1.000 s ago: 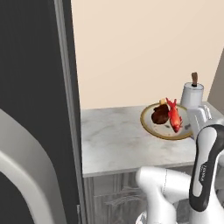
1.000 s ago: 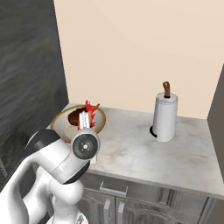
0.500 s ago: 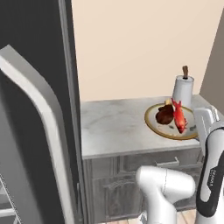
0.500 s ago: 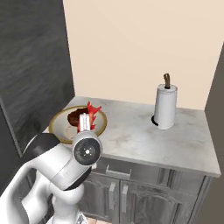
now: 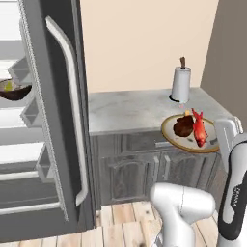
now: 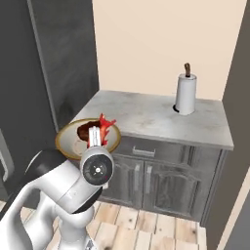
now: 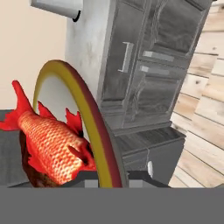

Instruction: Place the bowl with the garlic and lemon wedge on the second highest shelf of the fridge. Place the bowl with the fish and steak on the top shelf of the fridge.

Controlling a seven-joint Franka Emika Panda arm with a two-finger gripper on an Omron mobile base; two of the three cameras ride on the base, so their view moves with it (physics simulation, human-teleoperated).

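My gripper (image 5: 218, 140) is shut on the right rim of a yellow-rimmed white bowl (image 5: 169, 137), held level in the air just off the counter's front edge. In it lie the red-orange fish (image 5: 198, 129) and the dark steak (image 5: 183, 126). From the right base view, the bowl (image 6: 68, 139) with the fish (image 6: 103, 126) hangs in front of the gripper (image 6: 95, 139). The hand view has the bowl rim (image 7: 83, 105) and the fish (image 7: 48, 144) close up. Inside the open fridge (image 5: 53, 96) a dark bowl (image 5: 14, 91) with the lemon wedge (image 5: 8, 86) rests on a shelf. The garlic is hidden.
A grey marble counter (image 5: 130, 108) on panelled cabinets carries a paper towel roll (image 5: 181, 83). The fridge door with its long silver handle (image 5: 72, 111) stands between the counter and the fridge interior. Wooden floor lies below, and a dark wall rises at the right.
The whole picture has shifted: the base has backed away from the counter, bringing the floor and fridge interior into view. The bowl has come off the counter in the shut gripper.
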